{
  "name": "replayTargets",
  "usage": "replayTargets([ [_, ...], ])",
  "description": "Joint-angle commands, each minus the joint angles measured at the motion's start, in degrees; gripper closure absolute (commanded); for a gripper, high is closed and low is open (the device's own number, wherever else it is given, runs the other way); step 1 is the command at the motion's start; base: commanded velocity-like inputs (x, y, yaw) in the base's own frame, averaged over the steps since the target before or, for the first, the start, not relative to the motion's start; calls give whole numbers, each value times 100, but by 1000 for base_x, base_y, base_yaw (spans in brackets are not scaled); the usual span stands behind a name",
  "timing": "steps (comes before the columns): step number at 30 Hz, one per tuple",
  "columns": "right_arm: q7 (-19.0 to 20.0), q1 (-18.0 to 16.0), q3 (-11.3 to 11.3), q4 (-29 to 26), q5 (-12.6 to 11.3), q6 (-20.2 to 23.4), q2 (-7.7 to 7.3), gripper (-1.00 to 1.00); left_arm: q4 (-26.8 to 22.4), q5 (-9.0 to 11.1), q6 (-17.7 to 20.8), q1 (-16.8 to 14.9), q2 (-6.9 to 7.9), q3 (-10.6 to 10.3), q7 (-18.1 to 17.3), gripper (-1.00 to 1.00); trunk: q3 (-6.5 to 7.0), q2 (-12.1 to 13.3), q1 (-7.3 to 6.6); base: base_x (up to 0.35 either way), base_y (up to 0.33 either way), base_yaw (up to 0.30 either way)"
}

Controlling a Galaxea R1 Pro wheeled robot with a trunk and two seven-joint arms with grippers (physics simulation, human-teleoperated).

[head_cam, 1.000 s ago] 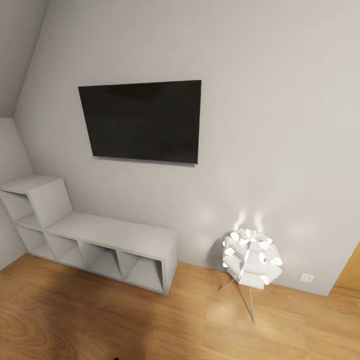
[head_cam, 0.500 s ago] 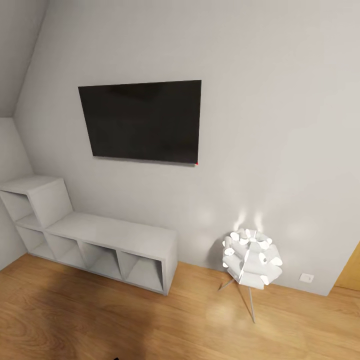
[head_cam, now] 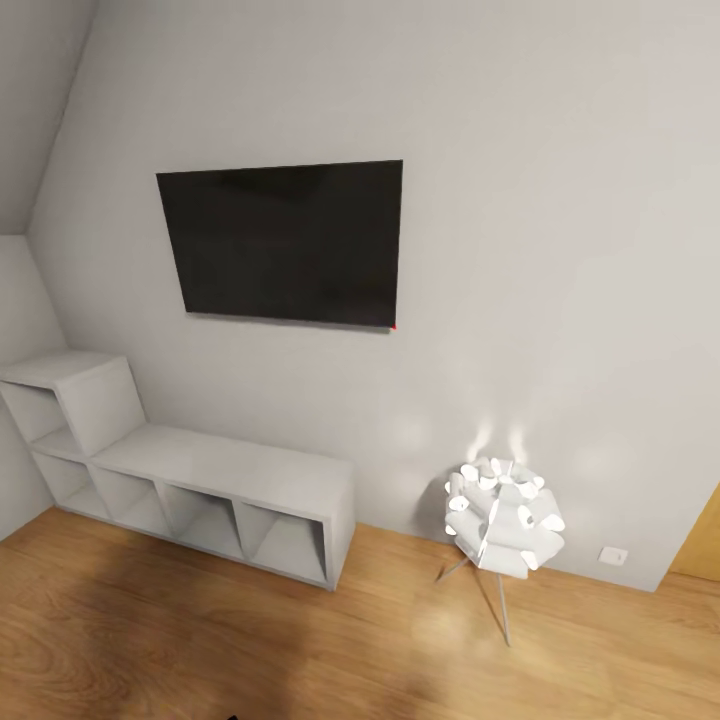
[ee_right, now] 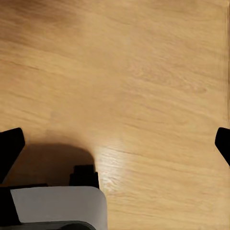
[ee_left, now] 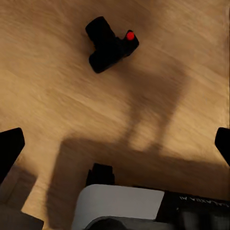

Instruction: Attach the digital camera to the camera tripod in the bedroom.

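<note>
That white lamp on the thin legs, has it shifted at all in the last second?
No. The white lamp stands at the same spot beside the grey cube shelf and below the wall screen, which sit unchanged too.

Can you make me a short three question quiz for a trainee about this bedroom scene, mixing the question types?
1. True or false: the small black digital camera with a red dot lies on the light wood plank floor, apart from the left gripper.
2. Multiple choice: what hangs on the pale grey wall above the low grey cube shelf? A) an astronaut poster B) a dark flat screen C) a mirror
3. Fill in: the lit white lamp on thin splayed legs stands to the ___ of the shelf in the head view.

Key: 1 true; 2 B; 3 right.
</note>
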Motion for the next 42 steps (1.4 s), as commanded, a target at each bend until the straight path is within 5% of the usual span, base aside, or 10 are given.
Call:
replayTargets([
  [1, -3, -36, -25, -332, -60, 370, 7, -100, -268, 41, 184, -17, 20, 7, 11, -100, -8, -4, 0, 0, 0, 0],
  [6, -5, -219, -162, -1765, -523, 1927, 25, -100, -1114, 66, 931, -381, 51, 11, 3, -100, -8, -4, 0, 0, 0, 0],
  [9, -7, -459, -217, -2596, -835, 2723, 14, -100, -1314, 108, 1355, -979, -15, 17, -7, -100, -8, -4, 0, 0, 0, 0],
  [11, -1, -1110, -288, -3097, -1043, 3195, -2, -100, -927, 173, 1546, -2020, -364, 17, -17, -100, -8, -4, 0, 0, 0, 0],
  [16, -21, -1599, -603, -3080, -1094, 3265, 50, -100, -302, 544, 1528, -2768, -777, 17, -39, -100, -8, -4, 0, 0, 0, 0],
  [21, 0, -1709, -743, -3142, -1112, 3287, 77, -100, -23, 757, 1257, -2946, -951, -12, -7, -100, -8, -4, 0, 0, 0, 0],
  [30, 0, -1738, -793, -3174, -1115, 3286, 85, -100, -320, 852, 1156, -2992, -1104, -352, 3, -100, -8, -4, 0, 0, 0, 0],
  [34, -1, -1739, -784, -3123, -1118, 3297, 85, -100, -342, 839, 1162, -2993, -1331, -385, 243, -100, -8, -4, 0, 0, 0, 0],
  [35, -2, -1739, -780, -3093, -1121, 3307, 83, -100, -338, 856, 1161, -2993, -1445, -392, 599, -100, -8, -4, 0, 0, 0, 0],
  [42, 6, -1739, -792, -3158, -1115, 3317, 81, -100, -339, 879, 1159, -2993, -1643, -393, 1148, -100, -79, -164, 88, 0, 0, 0],
])
